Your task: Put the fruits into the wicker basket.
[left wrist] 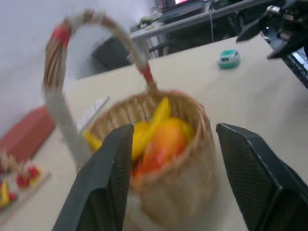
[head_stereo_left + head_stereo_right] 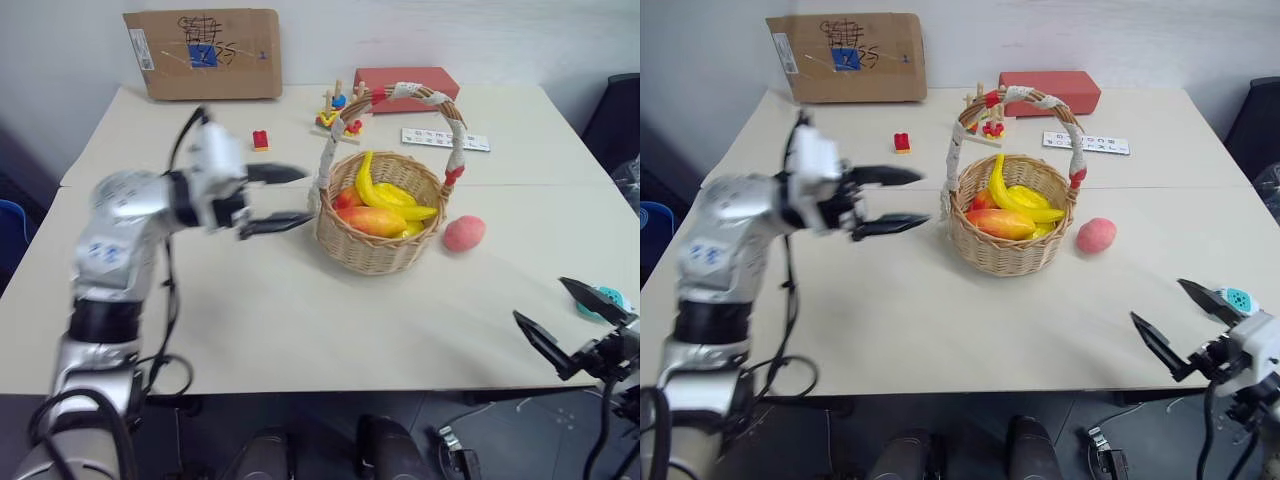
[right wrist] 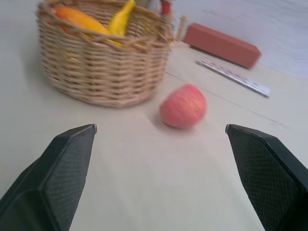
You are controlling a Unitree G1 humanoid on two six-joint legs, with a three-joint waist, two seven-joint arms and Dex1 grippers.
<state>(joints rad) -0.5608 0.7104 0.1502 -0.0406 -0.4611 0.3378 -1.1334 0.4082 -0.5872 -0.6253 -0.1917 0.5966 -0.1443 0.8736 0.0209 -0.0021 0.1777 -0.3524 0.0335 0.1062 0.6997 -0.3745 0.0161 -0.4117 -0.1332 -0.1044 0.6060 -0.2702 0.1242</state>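
Round pink peach (image 2: 464, 233) on table (image 2: 300, 320), ahead of our right gripper (image 2: 570, 320), jaws wide apart, empty. We approach low, peach not yet straddled. Left gripper (image 2: 290, 199) jaws apart beside round tan wicker basket (image 2: 380, 250), holding nothing.

Pale table (image 2: 300, 330) — wicker basket (image 2: 380, 250) near centre, pink peach (image 2: 464, 233) just beside it. Farther back: cardboard box (image 2: 205, 55), red box (image 2: 405, 82), small red block (image 2: 260, 140), white strip (image 2: 445, 139) — teal gadget (image 2: 605, 298) at the right edge.

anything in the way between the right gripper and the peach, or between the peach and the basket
Nothing visible. Bare table lies between the open right gripper and the peach. The peach sits just beside the wicker basket, with only the basket's own wall to clear.
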